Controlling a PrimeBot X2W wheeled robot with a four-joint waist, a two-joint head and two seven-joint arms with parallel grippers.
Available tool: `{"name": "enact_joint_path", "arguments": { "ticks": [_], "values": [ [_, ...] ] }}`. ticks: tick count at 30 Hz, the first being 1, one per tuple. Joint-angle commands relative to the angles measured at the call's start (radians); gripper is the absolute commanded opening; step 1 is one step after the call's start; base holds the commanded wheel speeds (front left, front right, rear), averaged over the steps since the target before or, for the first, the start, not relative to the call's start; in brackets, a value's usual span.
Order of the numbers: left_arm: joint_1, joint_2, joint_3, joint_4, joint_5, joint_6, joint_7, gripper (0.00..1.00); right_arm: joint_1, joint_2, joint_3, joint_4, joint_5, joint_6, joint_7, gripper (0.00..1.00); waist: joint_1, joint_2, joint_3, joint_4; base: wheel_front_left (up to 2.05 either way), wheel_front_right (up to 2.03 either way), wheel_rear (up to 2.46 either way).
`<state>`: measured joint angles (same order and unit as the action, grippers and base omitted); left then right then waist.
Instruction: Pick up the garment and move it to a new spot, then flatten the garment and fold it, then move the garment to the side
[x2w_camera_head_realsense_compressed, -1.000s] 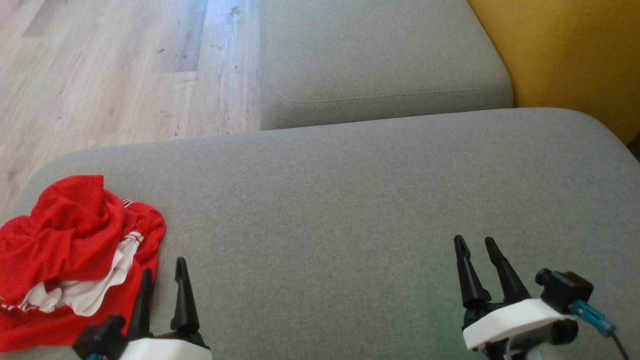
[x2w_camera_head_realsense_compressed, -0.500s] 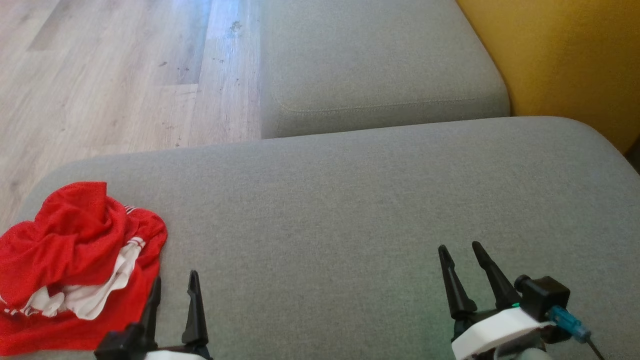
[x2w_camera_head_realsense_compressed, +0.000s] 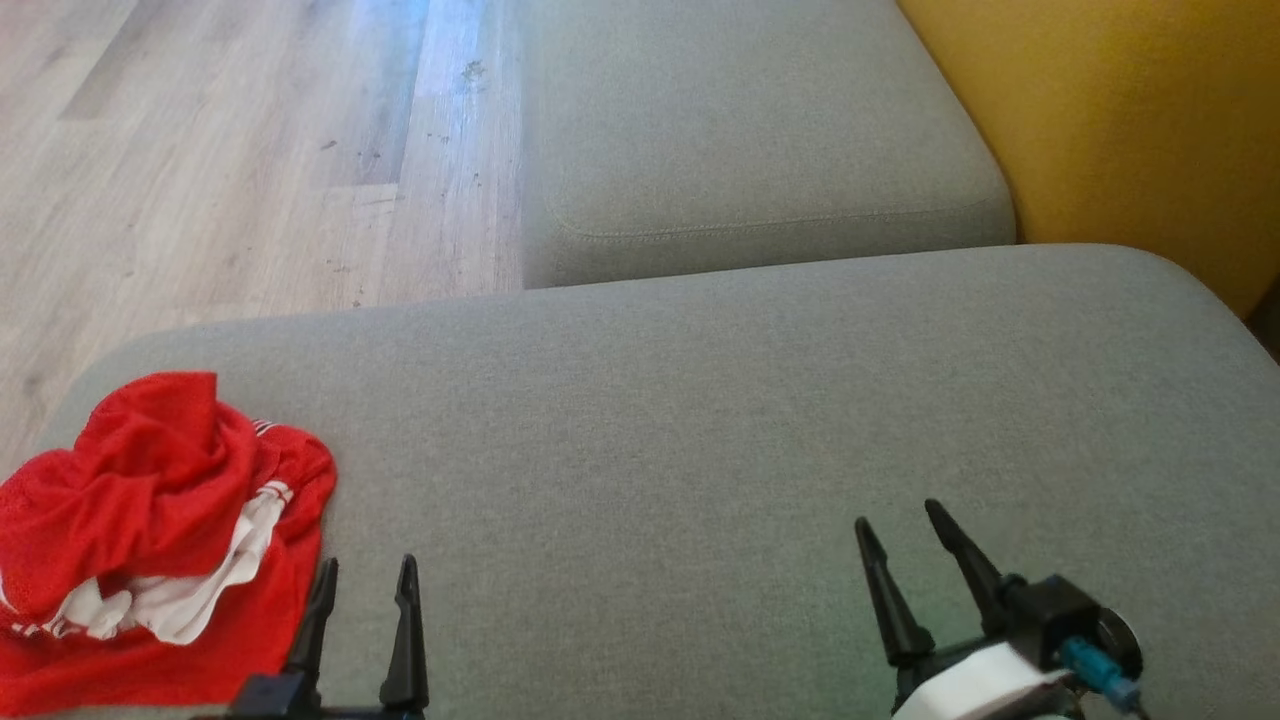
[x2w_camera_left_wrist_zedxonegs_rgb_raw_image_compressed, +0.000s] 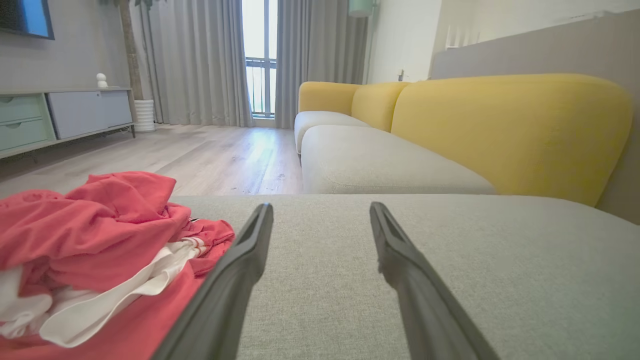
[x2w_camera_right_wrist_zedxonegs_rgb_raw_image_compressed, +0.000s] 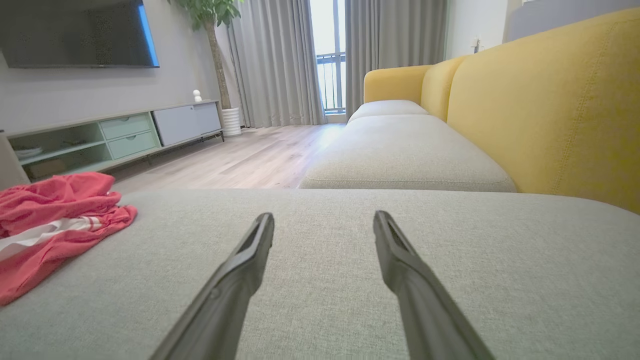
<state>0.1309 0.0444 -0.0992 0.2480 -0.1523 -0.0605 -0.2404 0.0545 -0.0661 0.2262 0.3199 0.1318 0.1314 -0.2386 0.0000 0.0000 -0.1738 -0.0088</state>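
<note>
in the head view, the red and white garment (x2w_camera_head_realsense_compressed: 150, 520) lies crumpled in a heap at the left end of the grey seat cushion (x2w_camera_head_realsense_compressed: 700, 420), near its front left corner. the left gripper (x2w_camera_head_realsense_compressed: 367, 568) sits at the lower left with its two dark fingers spread apart and nothing between them; its left finger is just beside the garment's right edge, though whether it touches the cloth i cannot tell. the right gripper (x2w_camera_head_realsense_compressed: 897, 515) is at the lower right, well apart from the garment, its fingers also parted and empty over bare cushion. a second cushion (x2w_camera_head_realsense_compressed: 740, 120) lies beyond, with the wooden floor (x2w_camera_head_realsense_compressed: 200, 150) to the left and the yellow backrest (x2w_camera_head_realsense_compressed: 1120, 130) to the right. in the left wrist view, the left gripper's fingers stand wide open above the cushion, and the garment fills the lower left, its white lining showing under red folds beside the left finger. in the right wrist view, the right gripper's fingers are spread and hold nothing, and the garment rests far off at the left edge of the cushion.
</note>
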Motion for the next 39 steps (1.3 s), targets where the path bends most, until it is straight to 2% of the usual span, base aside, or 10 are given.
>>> {"name": "enact_joint_path", "arguments": {
  "ticks": [1, 25, 31, 39],
  "values": [
    [-0.033, 0.006, 0.023, -0.027, 0.036, 0.010, -0.017, 1.00, -0.036, 0.002, 0.032, -0.028, -0.036, -0.001, -0.019, 1.00, 0.0000, 0.0000, -0.001, 0.001, 0.00, 0.00, 0.00],
    [-0.050, 0.006, 0.040, 0.051, 0.011, 0.040, -0.021, 1.00, -0.031, 0.009, 0.003, -0.006, -0.049, -0.001, -0.023, 1.00, 0.0000, 0.0000, 0.009, 0.014, 0.00, 0.00, 0.00],
    [-0.055, 0.006, 0.041, 0.053, 0.022, 0.040, -0.021, 1.00, -0.022, 0.010, 0.002, -0.010, -0.045, -0.001, -0.023, 1.00, 0.0000, 0.0000, 0.015, 0.061, 0.00, 0.00, 0.00],
    [-0.050, 0.006, 0.075, 0.034, 0.032, 0.050, -0.021, 1.00, -0.019, 0.012, 0.009, -0.015, -0.039, -0.001, -0.023, 1.00, 0.0000, 0.0000, 0.030, 0.168, 0.00, 0.00, 0.00]
  ]
}}
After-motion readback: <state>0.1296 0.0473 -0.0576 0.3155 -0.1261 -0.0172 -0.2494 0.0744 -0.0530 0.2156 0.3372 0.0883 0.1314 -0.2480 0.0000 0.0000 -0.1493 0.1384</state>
